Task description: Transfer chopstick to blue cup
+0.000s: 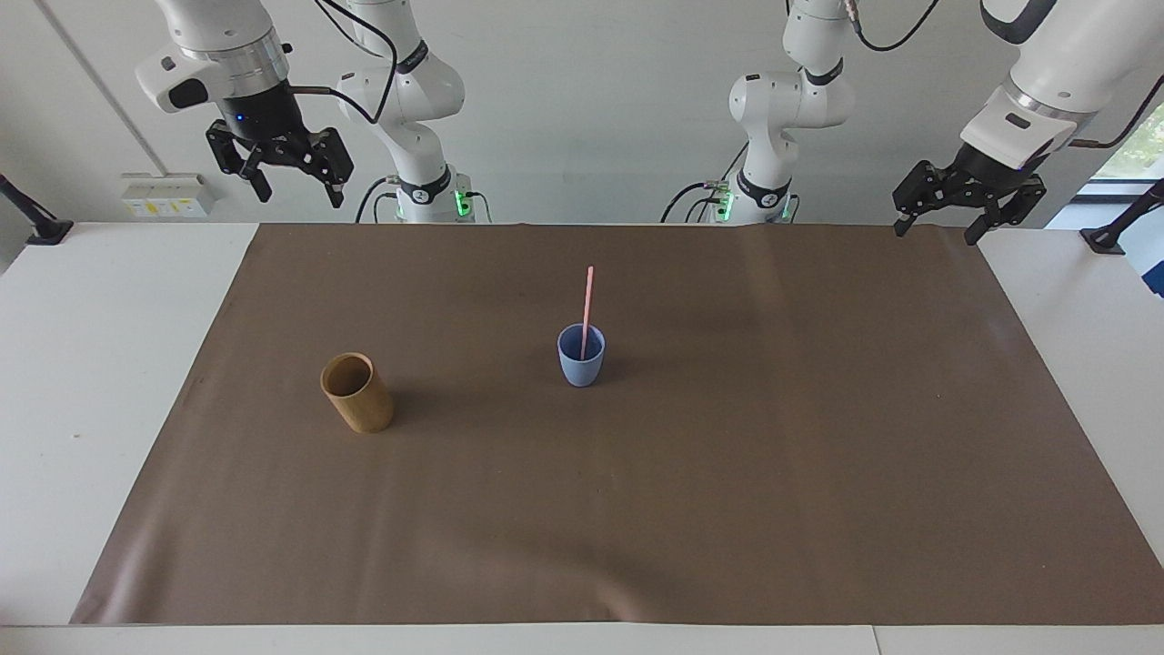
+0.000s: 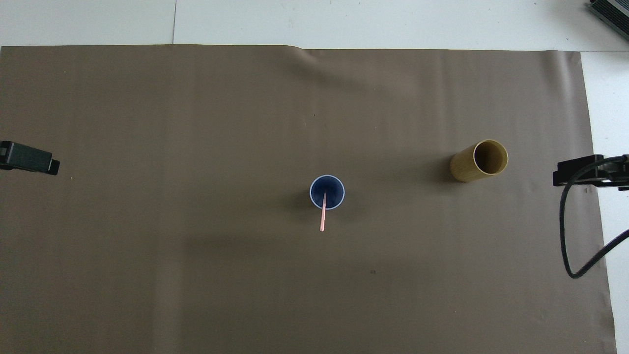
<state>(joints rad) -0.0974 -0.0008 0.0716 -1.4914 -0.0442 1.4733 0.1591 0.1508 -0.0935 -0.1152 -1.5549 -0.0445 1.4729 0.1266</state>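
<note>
Already the chopstick [image 1: 587, 307] stands in the blue cup [image 1: 580, 357] mid-table, leaning toward the robots. Both grippers hang raised, fingers spread and empty: left gripper [image 1: 938, 223] over its mat corner, right gripper [image 1: 297, 186] over its table end, near the tan cup [image 1: 356, 392].

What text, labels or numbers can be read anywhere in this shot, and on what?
None legible.
Blue cup, chopstick, tan cup, brown mat: no print.
White box on the wall past the right arm's end of the table: yellow patches, maybe stickers, too small to read.
Arm bases: round dark marks, unreadable.
</note>
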